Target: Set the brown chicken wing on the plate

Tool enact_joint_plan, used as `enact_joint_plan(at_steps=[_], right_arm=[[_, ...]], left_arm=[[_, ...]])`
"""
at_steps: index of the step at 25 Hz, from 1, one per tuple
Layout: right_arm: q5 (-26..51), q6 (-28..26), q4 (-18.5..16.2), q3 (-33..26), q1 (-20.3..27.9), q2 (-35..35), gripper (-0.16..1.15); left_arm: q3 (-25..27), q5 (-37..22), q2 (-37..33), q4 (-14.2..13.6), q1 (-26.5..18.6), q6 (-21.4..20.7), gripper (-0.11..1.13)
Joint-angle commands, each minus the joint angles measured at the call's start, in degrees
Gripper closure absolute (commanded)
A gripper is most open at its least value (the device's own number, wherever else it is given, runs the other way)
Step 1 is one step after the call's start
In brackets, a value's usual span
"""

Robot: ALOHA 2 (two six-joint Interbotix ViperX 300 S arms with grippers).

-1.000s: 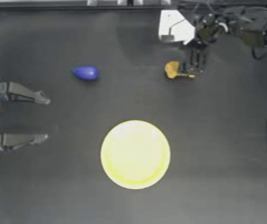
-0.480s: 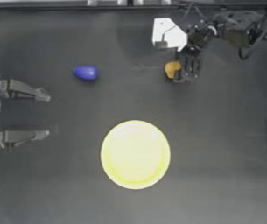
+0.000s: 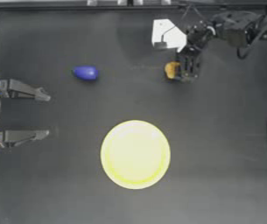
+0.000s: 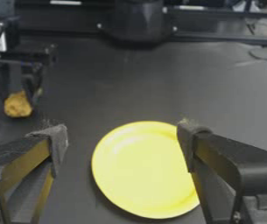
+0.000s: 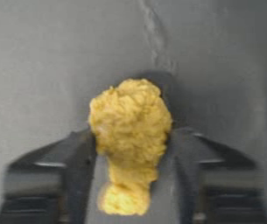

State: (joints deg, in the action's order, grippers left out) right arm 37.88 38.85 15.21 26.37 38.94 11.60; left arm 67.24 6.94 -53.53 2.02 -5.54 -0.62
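Since the brown chicken wing (image 5: 131, 131) must travel to the plate (image 3: 135, 154), I have the right gripper (image 3: 184, 72) clamped around it at the table's far side, well apart from the plate. Left gripper (image 3: 42, 114): parked at left edge, jaws spread, idle.

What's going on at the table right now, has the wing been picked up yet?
The right gripper is down over the brown chicken wing at the table's far side, one jaw on each side of it and closing in; whether it is lifted yet is unclear. The plate sits empty nearer the middle. The left gripper waits open at the left edge, and a small blue object lies untouched.
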Motion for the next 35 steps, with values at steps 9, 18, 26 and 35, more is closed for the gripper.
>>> enact_joint_plan(at_steps=[9, 18, 26, 35], right_arm=[[3.8, -0.1, 2.3, -3.0, -0.9, -6.2, 0.63], [8.1, -2.0, 4.8, -6.3, -9.5, -12.5, 0.63], [12.0, -9.6, 3.9, -10.4, -18.5, -13.0, 0.63], [12.0, -20.2, -2.6, -13.0, -28.5, -11.0, 0.63]], left_arm=[[-1.0, -0.7, 1.0, 0.4, -0.1, 0.2, -0.01], [-0.8, -1.2, 1.0, 0.7, 0.0, 0.2, -0.01], [-0.8, -1.2, 1.0, 0.9, -0.1, 0.2, -0.01], [-0.8, -1.2, 0.5, 0.7, -0.1, 0.2, -0.01]])
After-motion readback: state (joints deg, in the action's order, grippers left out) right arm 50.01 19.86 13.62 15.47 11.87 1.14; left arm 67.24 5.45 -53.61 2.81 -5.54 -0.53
